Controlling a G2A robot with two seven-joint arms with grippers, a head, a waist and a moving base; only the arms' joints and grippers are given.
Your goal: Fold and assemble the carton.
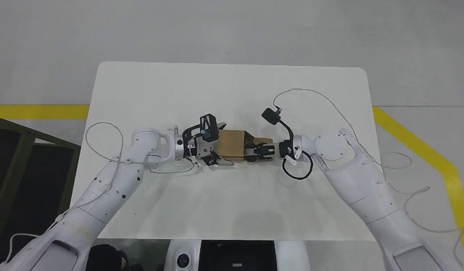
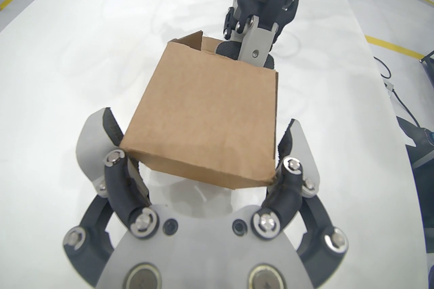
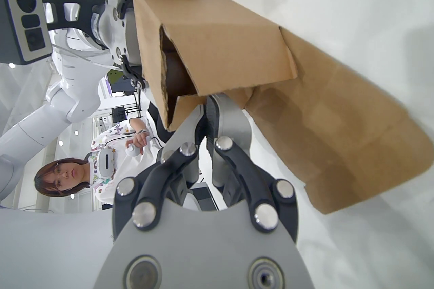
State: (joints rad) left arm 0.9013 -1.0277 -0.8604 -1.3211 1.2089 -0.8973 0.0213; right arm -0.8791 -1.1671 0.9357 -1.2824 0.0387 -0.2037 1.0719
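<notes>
Quick status for you: the carton [image 2: 206,121] is up off the counter [image 2: 67,49], hung btwn both claws, so you're about midway imo.

Left claw [image 2: 200,121] is spread wide, pads pressed on either side of the box end nearest its palm. It's basically carrying the thing. That end looks closed already, and the body is squared up into a proper tube, no longer flat.

Right claw [image 3: 207,107] is almost fully pinched, w/ a thin cardboard edge of the open end caught btwn its fingers. I can't tell whether that's a side flap or the wall itself.

What's left is all on the right claw's side. The mouth there is open and you can see into the box. One small flap [image 3: 183,107] sticks out just by the fingertips, and the long lid flap [image 3: 339,134] hangs out past the claw, unfolded.

So probably: fold the small flaps in, swing the long one over, tuck it. The pinch prob has to let go first, so the left grip needs to stay firm.
</notes>
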